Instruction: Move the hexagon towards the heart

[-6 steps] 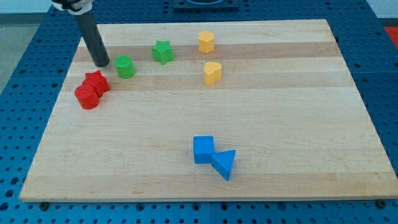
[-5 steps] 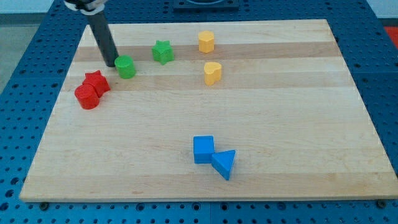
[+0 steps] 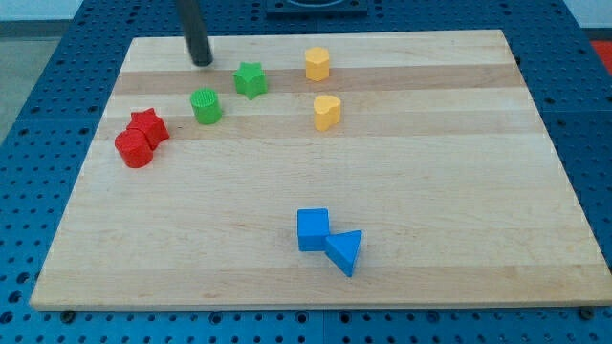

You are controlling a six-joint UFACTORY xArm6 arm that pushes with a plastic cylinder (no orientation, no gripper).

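The yellow hexagon (image 3: 317, 64) sits near the view's top, right of centre. The yellow heart (image 3: 327, 112) lies just below it, with a small gap between them. My tip (image 3: 202, 62) is near the board's top edge, well to the left of the hexagon, up and left of the green star (image 3: 251, 79) and above the green cylinder (image 3: 206, 106). It touches no block.
A red star (image 3: 149, 125) and a red cylinder (image 3: 133, 148) sit together at the view's left. A blue cube (image 3: 313, 229) and a blue triangle (image 3: 345, 250) touch each other near the bottom centre. The wooden board (image 3: 459, 172) lies on a blue perforated table.
My tip has moved up and to the right, from beside the red star past the green cylinder to the board's top. The green cylinder shifted slightly right and down.
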